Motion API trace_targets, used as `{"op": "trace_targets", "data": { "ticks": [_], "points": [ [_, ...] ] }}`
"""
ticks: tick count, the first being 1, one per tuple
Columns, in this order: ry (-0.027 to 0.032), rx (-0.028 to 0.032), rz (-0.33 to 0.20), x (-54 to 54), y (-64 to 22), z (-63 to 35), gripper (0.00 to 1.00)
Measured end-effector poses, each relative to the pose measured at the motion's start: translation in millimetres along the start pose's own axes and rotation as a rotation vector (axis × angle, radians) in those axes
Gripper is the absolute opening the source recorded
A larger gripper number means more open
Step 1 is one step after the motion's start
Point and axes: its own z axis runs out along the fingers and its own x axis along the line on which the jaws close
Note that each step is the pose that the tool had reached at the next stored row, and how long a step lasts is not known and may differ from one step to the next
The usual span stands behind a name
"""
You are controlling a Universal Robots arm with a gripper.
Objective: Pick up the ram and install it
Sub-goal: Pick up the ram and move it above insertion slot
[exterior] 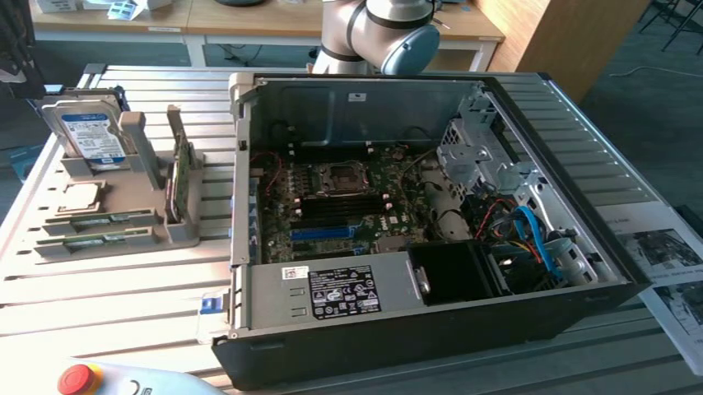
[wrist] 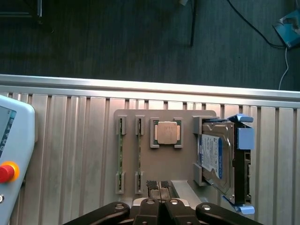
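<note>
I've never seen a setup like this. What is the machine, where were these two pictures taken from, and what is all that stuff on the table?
The machine is a robot arm with a gripper, its two-fingered hand. One picture comes from a camera off the arm, looking over a slatted metal table with an open computer case. The other comes from a camera on the wrist, looking down past the gripper at a grey holder. It carries two green ram sticks, a square processor chip and a hard drive. The gripper is shut and holds nothing; both sticks lie in their slots.
</note>
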Motion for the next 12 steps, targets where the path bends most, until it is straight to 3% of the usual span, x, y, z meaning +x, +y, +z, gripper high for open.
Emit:
{"op": "trace_targets", "data": {
  "ticks": [12],
  "points": [
    [-0.0002,0.0002,0.003,0.0,-0.1,1.2,0.11]
  ]
}}
